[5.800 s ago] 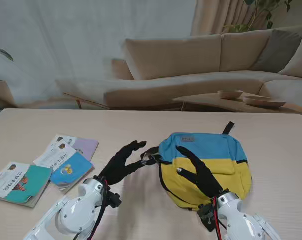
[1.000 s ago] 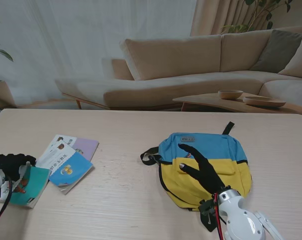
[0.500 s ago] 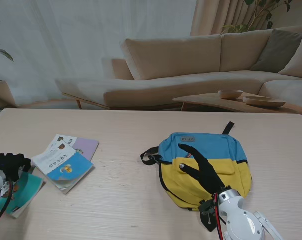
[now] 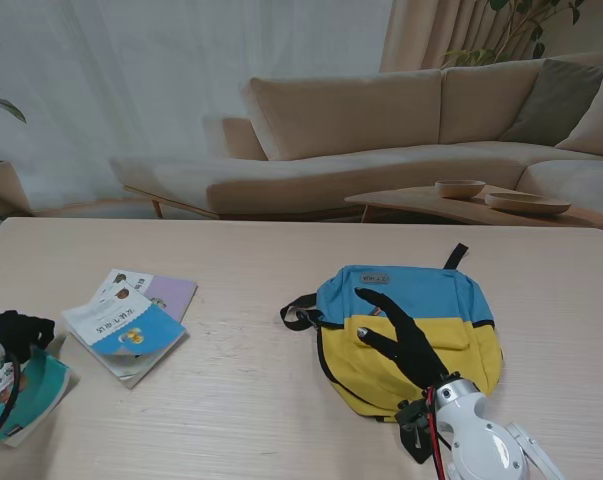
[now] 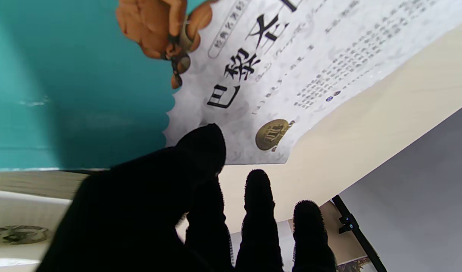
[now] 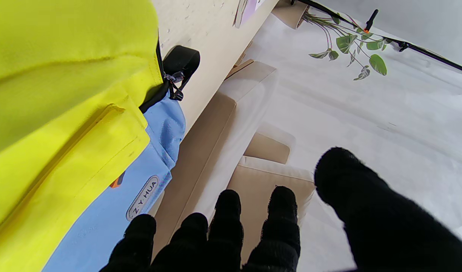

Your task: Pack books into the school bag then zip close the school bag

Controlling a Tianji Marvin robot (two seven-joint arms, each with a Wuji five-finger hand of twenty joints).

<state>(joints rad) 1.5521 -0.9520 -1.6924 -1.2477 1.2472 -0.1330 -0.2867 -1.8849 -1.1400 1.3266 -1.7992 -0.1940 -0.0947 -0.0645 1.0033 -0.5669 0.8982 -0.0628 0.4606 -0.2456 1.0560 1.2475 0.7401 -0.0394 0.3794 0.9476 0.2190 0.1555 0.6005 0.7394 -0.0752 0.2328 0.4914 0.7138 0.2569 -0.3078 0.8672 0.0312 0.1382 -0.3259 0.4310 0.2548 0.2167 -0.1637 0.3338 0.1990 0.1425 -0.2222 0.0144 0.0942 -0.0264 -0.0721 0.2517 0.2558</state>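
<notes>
**Operator:** While my left hand [image 4: 9,332] was down at the table's near left corner, I had its thumb [image 5: 200,147] pressed on the cover of the teal book [image 4: 29,395] and the other fingers curled past its edge, pinching it. That book sat tilted, one side raised off the table [image 4: 241,260].

**Supervisor:** And which step did you reckon that was?

**Operator:** Picking up the first book, I judged; nothing looked packed yet. Two more books [image 4: 131,320] lay overlapped just right of the teal one, untouched.

**Supervisor:** Where was the bag?

**Operator:** The school bag [image 4: 411,335] lay flat, right of centre, blue half farther from me, yellow half nearer. My right hand [image 4: 401,340] hovered over the yellow part, fingers spread and holding nothing. Whether it touched the fabric, I couldn't tell.

**Supervisor:** Was the zip open?

**Operator:** I couldn't make that out from either view.

**Supervisor:** What did the next move call for?

**Operator:** Lifting the book clear, carrying it rightward to the bag, and having the right hand hold the opening apart.
</notes>
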